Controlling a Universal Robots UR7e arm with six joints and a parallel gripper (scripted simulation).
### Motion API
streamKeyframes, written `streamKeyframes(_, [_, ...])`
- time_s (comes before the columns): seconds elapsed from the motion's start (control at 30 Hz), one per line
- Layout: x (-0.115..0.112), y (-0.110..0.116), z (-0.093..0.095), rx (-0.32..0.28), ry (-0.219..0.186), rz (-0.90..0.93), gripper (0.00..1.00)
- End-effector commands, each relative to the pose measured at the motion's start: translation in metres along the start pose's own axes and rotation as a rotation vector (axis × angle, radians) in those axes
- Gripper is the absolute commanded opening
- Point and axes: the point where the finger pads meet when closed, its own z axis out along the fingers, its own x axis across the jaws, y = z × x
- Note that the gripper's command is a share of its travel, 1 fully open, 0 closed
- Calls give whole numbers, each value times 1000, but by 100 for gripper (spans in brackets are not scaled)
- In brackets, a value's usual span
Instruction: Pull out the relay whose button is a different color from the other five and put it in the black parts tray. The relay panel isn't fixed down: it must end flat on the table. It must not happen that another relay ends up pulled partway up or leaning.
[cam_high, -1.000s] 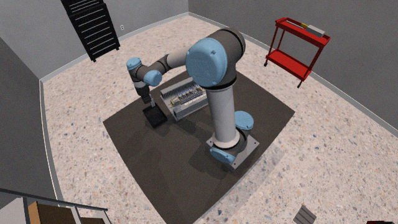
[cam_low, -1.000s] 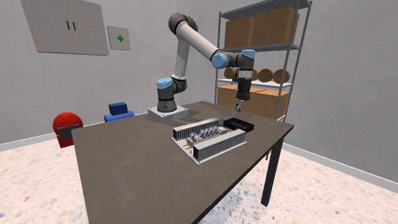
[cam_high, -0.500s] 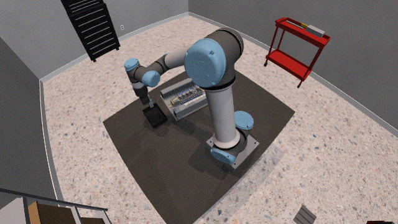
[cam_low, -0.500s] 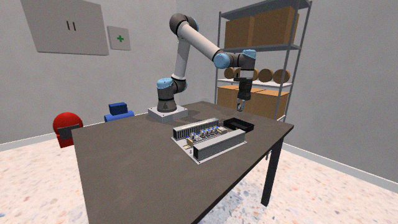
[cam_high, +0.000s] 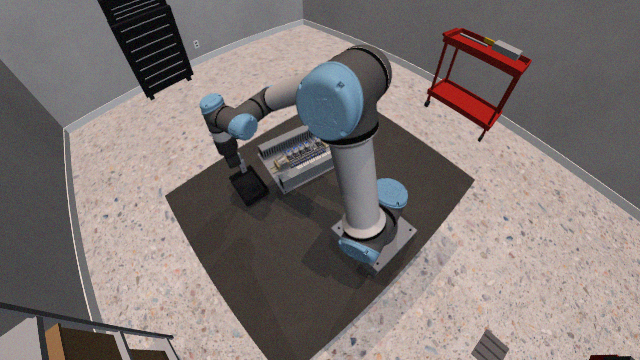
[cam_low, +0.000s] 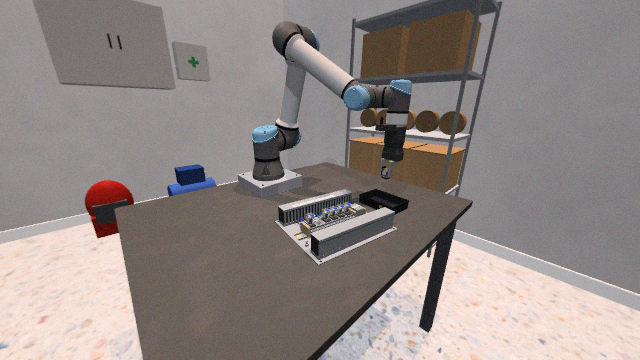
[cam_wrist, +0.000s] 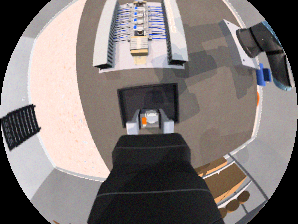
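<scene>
My gripper (cam_low: 385, 173) is shut on a relay with an orange button (cam_wrist: 149, 120) and holds it well above the black parts tray (cam_low: 384, 201). In the wrist view the tray (cam_wrist: 148, 102) lies straight under the held relay. In the top view the gripper (cam_high: 242, 168) hangs over the tray (cam_high: 248, 187). The relay panel (cam_low: 336, 223) lies flat on the table beside the tray, with a row of blue-buttoned relays (cam_low: 330, 213) between its two grey ducts. The panel also shows in the wrist view (cam_wrist: 139, 28) and in the top view (cam_high: 296, 158).
The arm's base (cam_low: 269, 184) stands on a grey plate at the back of the table. A metal shelf rack with boxes (cam_low: 417, 100) stands behind the table's far corner, close to the gripper. A red cart (cam_high: 475, 75) stands on the floor.
</scene>
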Motion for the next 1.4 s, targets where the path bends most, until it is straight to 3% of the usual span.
streamKeyframes(0.0, [-2,1,-2,-1,-4,-1,0])
streamKeyframes(0.83, [-2,1,-1,-1,-4,-1,0])
streamKeyframes(1.37, [-2,2,14,-1,-4,-1,0])
